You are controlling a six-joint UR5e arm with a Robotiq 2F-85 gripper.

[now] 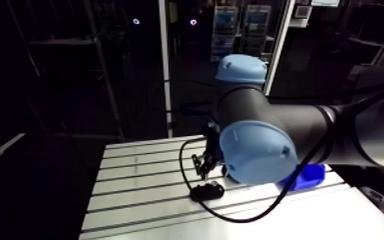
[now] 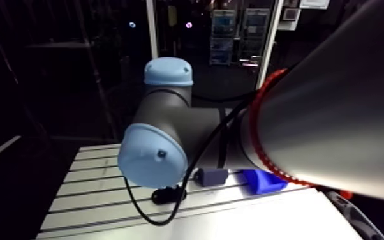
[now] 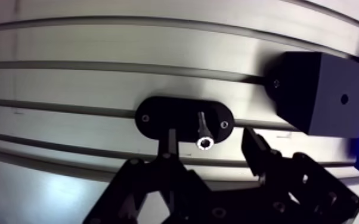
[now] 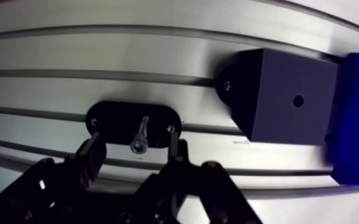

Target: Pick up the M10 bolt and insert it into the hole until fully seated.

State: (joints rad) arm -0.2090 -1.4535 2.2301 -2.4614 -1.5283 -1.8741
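A silver bolt (image 3: 204,134) stands in a black oval holder plate (image 3: 158,114) on the slotted table, its socket head facing the wrist camera. My gripper (image 3: 212,142) hangs just above it, open. One finger (image 3: 170,143) is on each side of the bolt head, with a gap showing on both sides. Beyond the holder sits a dark block (image 3: 313,89) with a small round hole (image 3: 344,99) in its face. In the arm view the gripper (image 1: 206,167) hovers over the holder (image 1: 207,190).
A blue plastic part (image 4: 358,113) stands just to the right of the dark block, also seen in the arm view as a blue part (image 1: 306,177). The aluminium table (image 3: 98,71) has long parallel slots. A black cable loops over the table by the holder.
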